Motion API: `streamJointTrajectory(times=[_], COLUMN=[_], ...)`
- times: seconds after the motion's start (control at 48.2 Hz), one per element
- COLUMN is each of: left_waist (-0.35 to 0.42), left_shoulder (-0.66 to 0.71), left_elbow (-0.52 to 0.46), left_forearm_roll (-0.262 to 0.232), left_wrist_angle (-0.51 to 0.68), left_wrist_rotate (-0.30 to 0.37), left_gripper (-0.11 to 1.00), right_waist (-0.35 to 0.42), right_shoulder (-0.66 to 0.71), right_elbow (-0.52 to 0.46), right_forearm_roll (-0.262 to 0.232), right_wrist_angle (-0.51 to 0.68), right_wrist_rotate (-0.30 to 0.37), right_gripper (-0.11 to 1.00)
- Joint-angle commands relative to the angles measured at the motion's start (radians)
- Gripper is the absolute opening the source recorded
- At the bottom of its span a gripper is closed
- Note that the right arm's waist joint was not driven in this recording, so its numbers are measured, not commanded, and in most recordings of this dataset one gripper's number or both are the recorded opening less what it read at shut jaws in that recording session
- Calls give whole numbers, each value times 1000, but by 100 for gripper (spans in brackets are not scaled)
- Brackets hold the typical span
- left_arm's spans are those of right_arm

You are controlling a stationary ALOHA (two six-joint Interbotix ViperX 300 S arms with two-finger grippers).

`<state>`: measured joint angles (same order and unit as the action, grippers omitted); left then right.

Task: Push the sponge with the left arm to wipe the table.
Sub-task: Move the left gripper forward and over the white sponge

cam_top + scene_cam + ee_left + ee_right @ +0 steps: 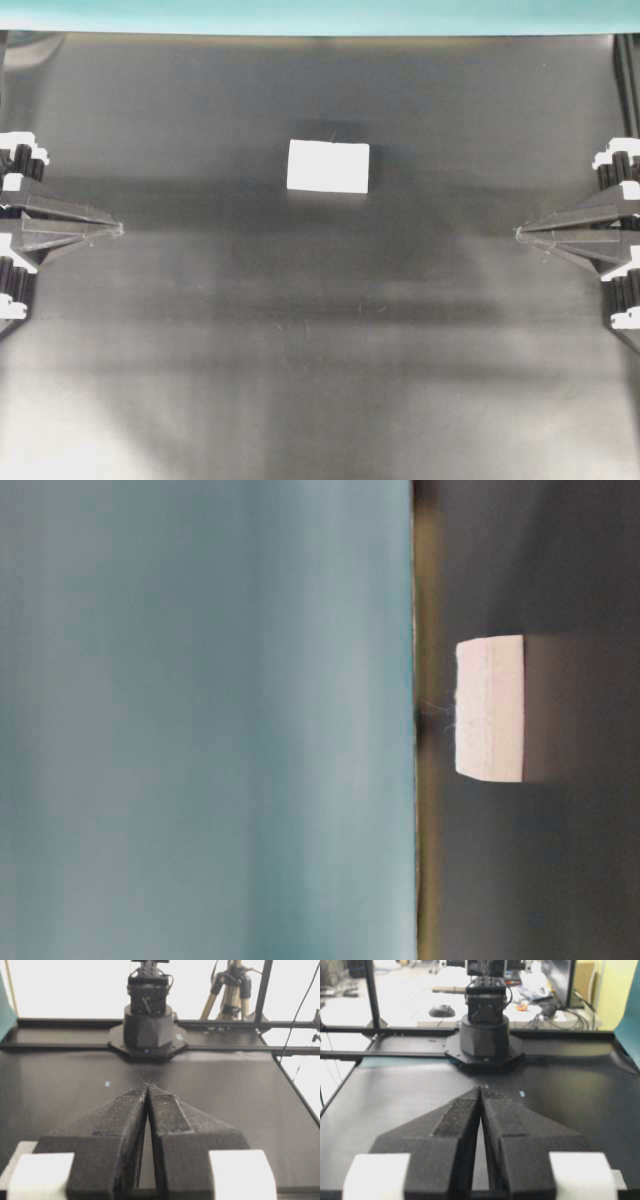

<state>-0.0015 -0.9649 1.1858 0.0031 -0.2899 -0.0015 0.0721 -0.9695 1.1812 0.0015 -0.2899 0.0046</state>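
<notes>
sponge [328, 166] sat nearer table's [300, 380] teal edge | likely light, soft; push its near side | left gripper [118, 229] clenched, empty | right gripper [520, 232] likewise

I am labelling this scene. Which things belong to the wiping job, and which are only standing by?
Job: white rectangular sponge; left black arm's shut fingers; matte black table.
Standing by: right black arm's shut fingers; teal backdrop strip.
</notes>
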Motion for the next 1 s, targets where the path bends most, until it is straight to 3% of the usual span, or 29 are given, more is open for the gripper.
streamJointTrajectory(times=[0.0,0.083,0.145,0.228,0.353,0.602,0.789,0.976], left_waist=[3,32,57,94,144,262,295,311], left_shoulder=[67,158,227,328,454,793,1022,1157], left_elbow=[-74,-110,-133,-167,-229,-448,-641,-779], left_forearm_roll=[37,37,37,38,38,38,38,38], left_wrist_angle=[-12,-5,-5,-5,-6,5,112,195], left_wrist_rotate=[-57,-133,-186,-233,-239,-253,-255,-275], left_gripper=[5,3,0,0,0,0,0,7], right_waist=[0,0,0,0,0,0,0,0], right_shoulder=[12,9,11,9,5,3,2,-5], right_elbow=[-5,8,11,12,12,26,46,57], right_forearm_roll=[2,5,9,11,9,9,9,9], right_wrist_angle=[-8,2,12,23,38,60,61,60], right_wrist_rotate=[-2,0,2,0,0,0,2,2], right_gripper=[3,10,2,1,1,1,1,1])
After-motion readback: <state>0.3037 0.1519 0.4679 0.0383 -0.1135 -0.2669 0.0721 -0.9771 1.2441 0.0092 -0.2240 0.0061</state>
